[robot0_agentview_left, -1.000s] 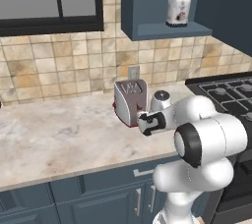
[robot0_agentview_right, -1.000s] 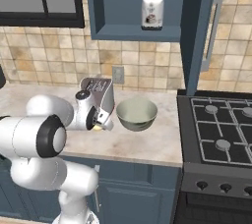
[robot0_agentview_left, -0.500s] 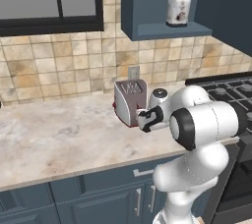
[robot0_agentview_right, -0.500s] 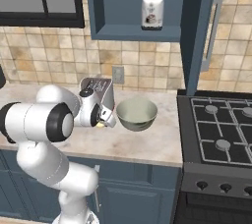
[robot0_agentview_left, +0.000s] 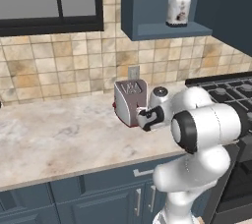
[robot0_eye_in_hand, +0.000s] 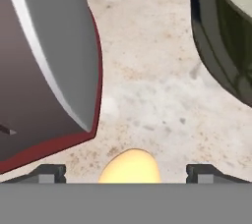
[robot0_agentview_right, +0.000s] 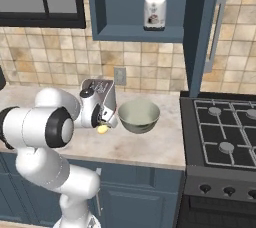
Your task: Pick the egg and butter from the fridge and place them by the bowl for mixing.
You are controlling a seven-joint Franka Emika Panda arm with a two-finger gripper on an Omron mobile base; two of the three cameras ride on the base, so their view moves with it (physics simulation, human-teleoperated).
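The egg (robot0_agentview_right: 102, 129) (robot0_eye_in_hand: 130, 166) lies pale yellow on the marble counter (robot0_agentview_right: 145, 147), between the silver toaster (robot0_agentview_right: 103, 95) and the greenish-cream bowl (robot0_agentview_right: 139, 116). My gripper (robot0_agentview_right: 102, 121) (robot0_agentview_left: 145, 119) (robot0_eye_in_hand: 126, 171) hovers just above it and is open. In the hand view both fingertips (robot0_eye_in_hand: 49, 173) stand wide of the egg with a gap on each side. The bowl (robot0_eye_in_hand: 226, 36) is at the upper right of the hand view and the toaster (robot0_eye_in_hand: 44, 70) at the left. The butter and the fridge are out of view.
A gas stove (robot0_agentview_right: 225, 132) (robot0_agentview_left: 224, 88) borders the counter on the right. A white canister (robot0_agentview_right: 154, 12) (robot0_agentview_left: 178, 10) stands on the open shelf of the dark blue wall cabinets. Bare counter (robot0_agentview_left: 54, 139) stretches to the left of the toaster (robot0_agentview_left: 130, 101).
The arm's elbow has lifted slightly while the hand stayed between toaster and bowl. The egg now sits slightly lower, on the counter.
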